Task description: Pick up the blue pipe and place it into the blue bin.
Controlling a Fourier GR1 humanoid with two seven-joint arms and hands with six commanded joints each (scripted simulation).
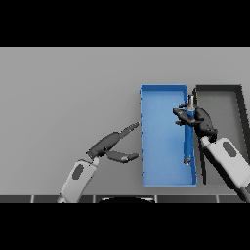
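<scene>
The right hand holds the pipe over the right side of the blue bin, its fingers curled round the pipe's upper part, close to the grey tip that points toward the bin's far wall. The pipe's long axis runs almost straight from far to near, in line with the bin's long sides and partly over its right wall; its lower end hangs free near the bin's near right corner. Whether that lower end already touches the bin floor cannot be told from this view. A dark bin stands just beside the blue one on the right, and the right arm crosses over it to reach in. The left hand hovers above the grey table to the left of the blue bin, fingers relaxed and spread with the thumb apart, holding nothing, its fingertips near the bin's left wall but not touching it. Judged from this, the pipe is already lined up with the bin, so the next move appears to be a lowering of the pipe by the right hand.
</scene>
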